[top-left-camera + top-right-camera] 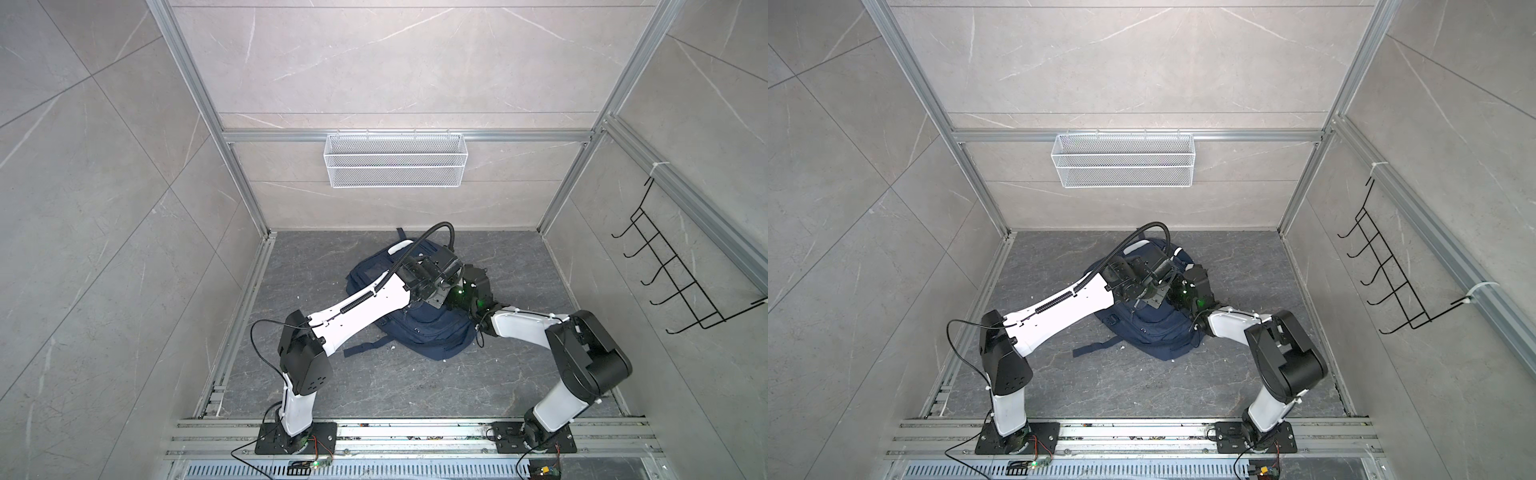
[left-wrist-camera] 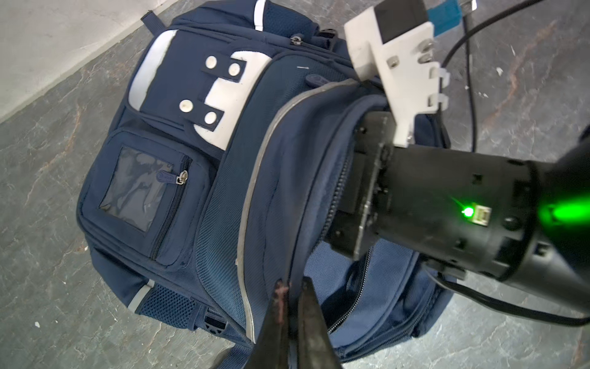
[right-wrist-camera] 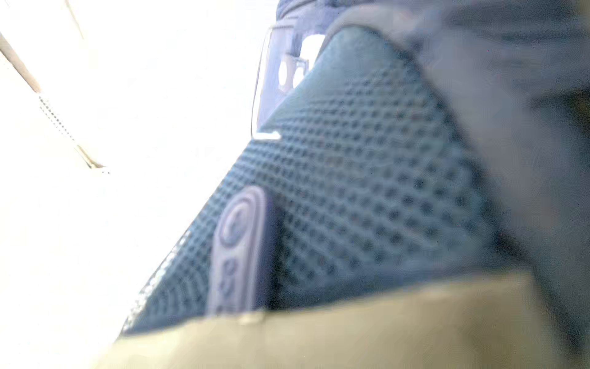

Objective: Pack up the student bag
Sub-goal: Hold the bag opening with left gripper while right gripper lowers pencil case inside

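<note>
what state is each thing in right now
bag: lying front up, main zip open, front pocket zipped
left gripper: shut on the bag's flap edge
right gripper: reaching into the main opening, jaws hidden
wire basket: nothing in it
hook rack: nothing hanging

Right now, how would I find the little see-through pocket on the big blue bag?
Find the large navy-blue fabric backpack lying on the dark stone floor. On its front, next to the white patch, sits a small zipped pocket. Only it has a clear plastic window.
</note>
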